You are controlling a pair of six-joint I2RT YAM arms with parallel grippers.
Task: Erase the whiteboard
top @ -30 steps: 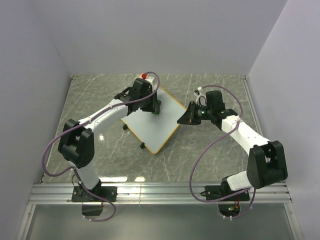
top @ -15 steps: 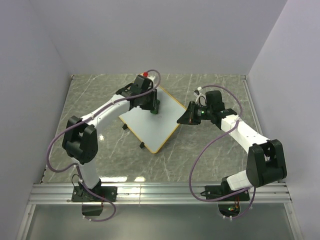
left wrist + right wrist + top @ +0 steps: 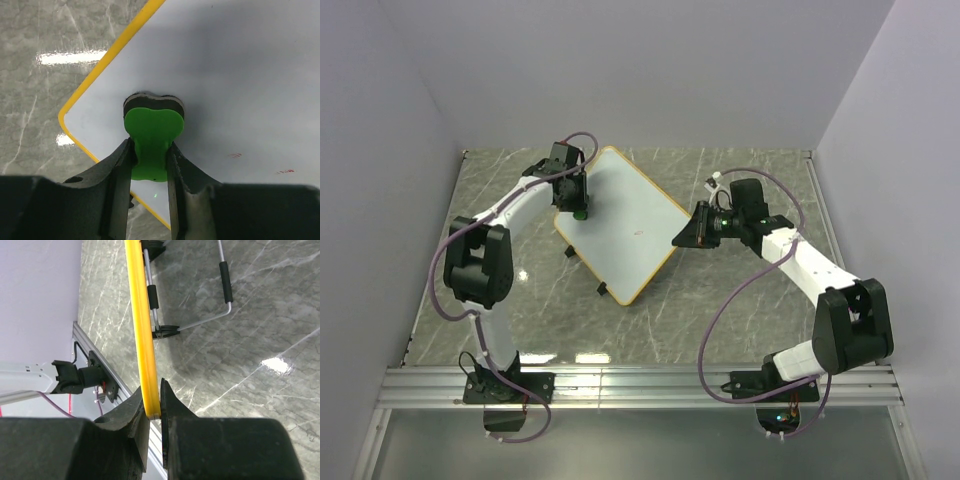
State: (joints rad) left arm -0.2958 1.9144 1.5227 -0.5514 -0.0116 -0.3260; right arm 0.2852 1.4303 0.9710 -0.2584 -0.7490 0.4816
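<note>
Mid-wipe: my left claw [image 3: 150, 156] is clenched on the soft green eraser [image 3: 151, 131]. Its dark felt is pressed flat on the glossy board [image 3: 625, 235], mid-frame in the top view. Faint red specks [image 3: 235, 155] lie rightward, so the next sweep goes there. My right claw [image 3: 152, 407] pinches the smooth yellow frame [image 3: 139, 315] above the marbled table [image 3: 250, 340].

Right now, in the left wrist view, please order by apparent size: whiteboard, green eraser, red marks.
Largest: flat white whiteboard with yellow frame.
Then: green eraser block with dark pad.
Smallest: either faint red ink mark.
</note>
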